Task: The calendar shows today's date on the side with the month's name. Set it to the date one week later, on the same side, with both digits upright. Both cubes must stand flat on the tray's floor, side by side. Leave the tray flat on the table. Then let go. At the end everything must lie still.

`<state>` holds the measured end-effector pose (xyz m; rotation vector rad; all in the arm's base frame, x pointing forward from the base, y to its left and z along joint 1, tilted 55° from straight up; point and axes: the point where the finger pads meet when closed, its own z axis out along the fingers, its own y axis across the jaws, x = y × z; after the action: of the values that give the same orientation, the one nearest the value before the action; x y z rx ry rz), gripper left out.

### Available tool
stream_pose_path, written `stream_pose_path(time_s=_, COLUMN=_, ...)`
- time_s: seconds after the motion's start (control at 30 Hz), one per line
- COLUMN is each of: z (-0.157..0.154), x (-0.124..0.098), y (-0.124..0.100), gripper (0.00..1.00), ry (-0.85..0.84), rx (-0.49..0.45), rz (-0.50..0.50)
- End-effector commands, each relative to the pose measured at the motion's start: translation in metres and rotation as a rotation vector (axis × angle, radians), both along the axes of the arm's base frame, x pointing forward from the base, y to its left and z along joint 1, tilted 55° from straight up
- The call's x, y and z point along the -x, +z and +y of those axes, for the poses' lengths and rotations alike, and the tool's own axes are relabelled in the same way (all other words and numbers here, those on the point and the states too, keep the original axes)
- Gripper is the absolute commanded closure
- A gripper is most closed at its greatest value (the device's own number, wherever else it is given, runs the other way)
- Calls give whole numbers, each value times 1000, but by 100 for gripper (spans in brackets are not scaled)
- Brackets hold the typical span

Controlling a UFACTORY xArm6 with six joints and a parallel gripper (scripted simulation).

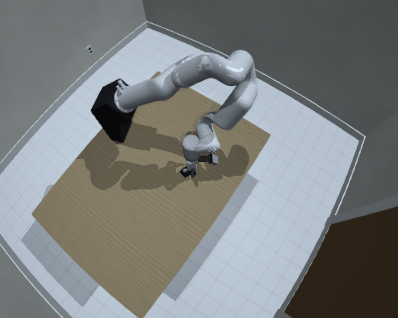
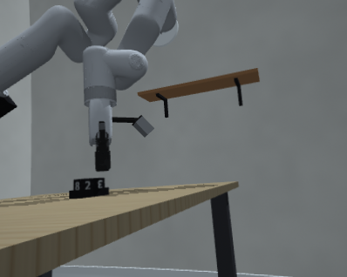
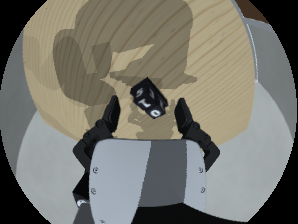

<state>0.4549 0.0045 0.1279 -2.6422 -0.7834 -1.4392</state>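
The calendar is a low black tray (image 2: pixel 89 194) with black cubes (image 2: pixel 89 184) (image 3: pixel 145 100) standing in it, side by side. In the exterior view white marks like an 8, a 2 and a reversed 3 show on their sides. The wrist view shows marks like a 5, a 1 and a 0, turned at an angle. No month's name can be read. In the top view the calendar (image 1: pixel 185 172) is small and partly hidden by the gripper. My gripper (image 2: pixel 103 169) (image 3: pixel 148 103) is open and empty, just above the cubes, with its fingers on either side of them in the wrist view.
The calendar stands on the wooden table (image 1: pixel 137 225) (image 2: pixel 119 213), fairly near one long edge. The arm's shadows fall across the table around it. A wall shelf (image 2: pixel 202 87) hangs in the background, away from the arm.
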Motion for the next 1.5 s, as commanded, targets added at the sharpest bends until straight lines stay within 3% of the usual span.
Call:
stream_pose_path(time_s=0.0, z=-15, x=-7, y=3, gripper=0, ry=56, rx=83, rz=-32)
stream_pose_path(time_s=0.27, z=-24, x=-11, y=4, gripper=0, ry=61, rx=89, rz=-33)
stream_pose_path(time_s=0.5, z=-33, x=-15, y=6, gripper=0, ry=176, rx=246, rz=-86)
stream_pose_path(time_s=0.8, z=-50, x=-22, y=9, gripper=0, ry=181, rx=253, rz=-88)
stream_pose_path(time_s=1.0, z=-55, x=-25, y=9, gripper=0, ry=295, rx=410, rz=-140)
stream_pose_path(time_s=1.1, z=-73, x=-33, y=12, gripper=0, ry=295, rx=410, rz=-140)
stream_pose_path(time_s=1.3, z=-75, x=-34, y=13, gripper=0, ry=300, rx=416, rz=-142)
stream_pose_path(time_s=1.47, z=-78, x=-35, y=13, gripper=0, ry=391, rx=540, rz=-183)
